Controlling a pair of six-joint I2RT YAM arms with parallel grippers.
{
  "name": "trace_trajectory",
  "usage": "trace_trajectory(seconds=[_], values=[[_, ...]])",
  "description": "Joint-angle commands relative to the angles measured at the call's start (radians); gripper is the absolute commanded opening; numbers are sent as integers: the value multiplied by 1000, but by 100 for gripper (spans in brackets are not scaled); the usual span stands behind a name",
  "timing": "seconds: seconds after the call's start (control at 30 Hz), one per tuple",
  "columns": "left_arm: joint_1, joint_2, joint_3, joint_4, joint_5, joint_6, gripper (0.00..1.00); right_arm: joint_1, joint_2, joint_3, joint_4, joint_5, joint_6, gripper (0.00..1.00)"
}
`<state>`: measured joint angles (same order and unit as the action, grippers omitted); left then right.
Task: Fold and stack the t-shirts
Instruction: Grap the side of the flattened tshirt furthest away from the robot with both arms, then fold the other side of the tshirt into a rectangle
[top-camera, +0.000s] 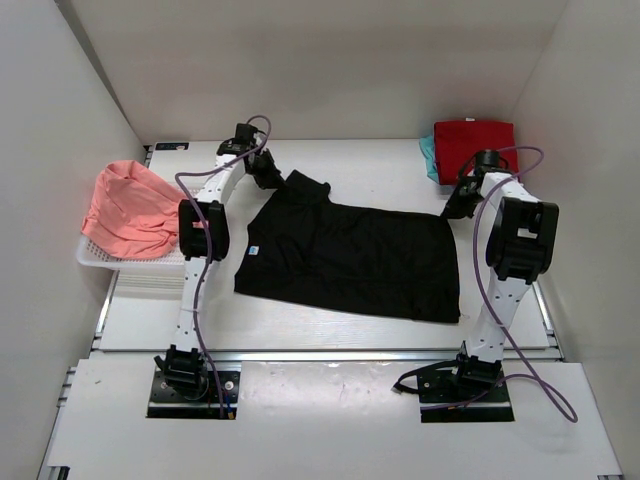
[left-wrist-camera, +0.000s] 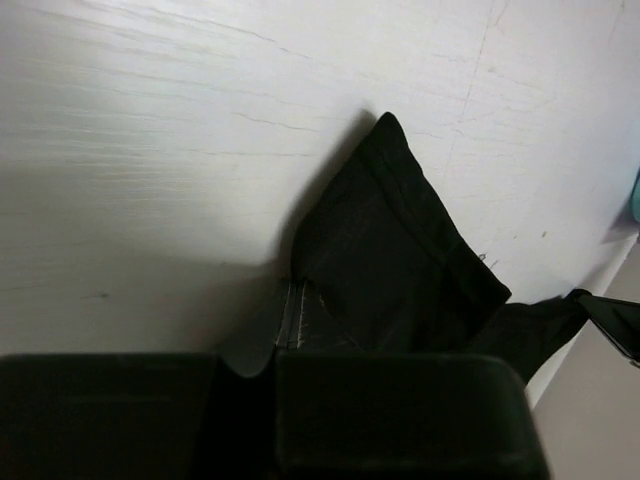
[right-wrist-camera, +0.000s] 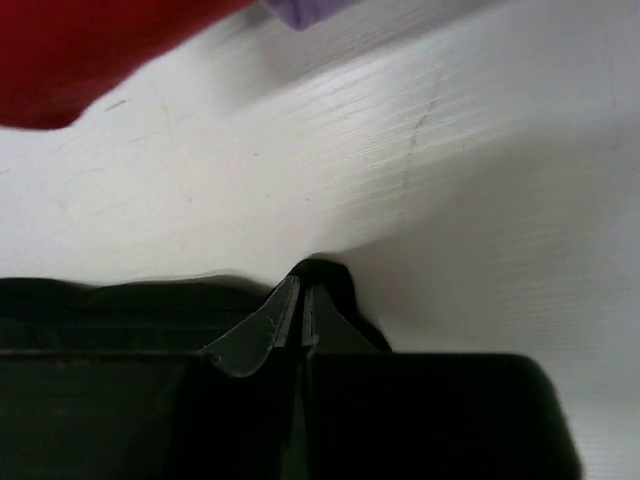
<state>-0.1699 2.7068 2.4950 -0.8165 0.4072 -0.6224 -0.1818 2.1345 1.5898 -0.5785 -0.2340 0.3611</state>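
Note:
A large black t-shirt lies spread flat in the middle of the table. My left gripper sits at its far left sleeve and is shut on the black cloth, its fingertips pinching a fold. At the shirt's far right corner my right gripper is shut too, with a small peak of black fabric caught at its tips. A folded red t-shirt lies at the back right on a teal one. A salmon-pink t-shirt is heaped in the basket.
A white mesh basket stands at the table's left edge beside the left arm. White walls close in the back and both sides. In the right wrist view the red shirt and a lilac edge lie just beyond the gripper.

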Motion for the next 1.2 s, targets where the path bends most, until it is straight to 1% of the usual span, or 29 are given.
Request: trace_trajectory(seconds=[0.0,0.03,0.1,0.17,0.2,0.27,0.3,0.37,0.5,0.6,0.73,0.8,1.03,1.17], values=[[18,-103,1,-13,82,19,0,-2,-110,10,19,-22,-57,0],[14,-120,-17,-18,91,30,0,-4,-129,4,29,-49,-65,0],[10,-148,-56,8,171,39,0,-18,-166,-39,66,-114,-79,0],[9,-188,-102,22,215,50,0,-22,-206,-74,77,-154,-83,0],[6,-212,-126,13,213,70,0,-21,-243,-91,75,-157,-85,0],[9,-254,-175,2,205,99,0,-21,-260,-122,66,-148,-106,0],[6,-272,-220,7,205,105,0,-21,-287,-151,66,-148,-111,0],[15,-364,-330,23,199,130,0,-24,-338,-210,71,-151,-117,0],[26,-470,-409,-13,188,161,0,-48,-413,-283,68,-140,-131,0],[40,-547,-487,-30,180,168,0,-68,-478,-367,69,-140,-143,0],[84,-646,-635,-30,205,168,0,-81,-574,-467,65,-145,-142,0],[99,-682,-686,-30,209,174,0,-84,-631,-514,60,-137,-131,0],[93,-789,-870,-46,223,173,0,-96,-798,-730,66,-169,-110,0],[86,-851,-961,-36,234,171,0,-97,-854,-780,60,-156,-96,0]])
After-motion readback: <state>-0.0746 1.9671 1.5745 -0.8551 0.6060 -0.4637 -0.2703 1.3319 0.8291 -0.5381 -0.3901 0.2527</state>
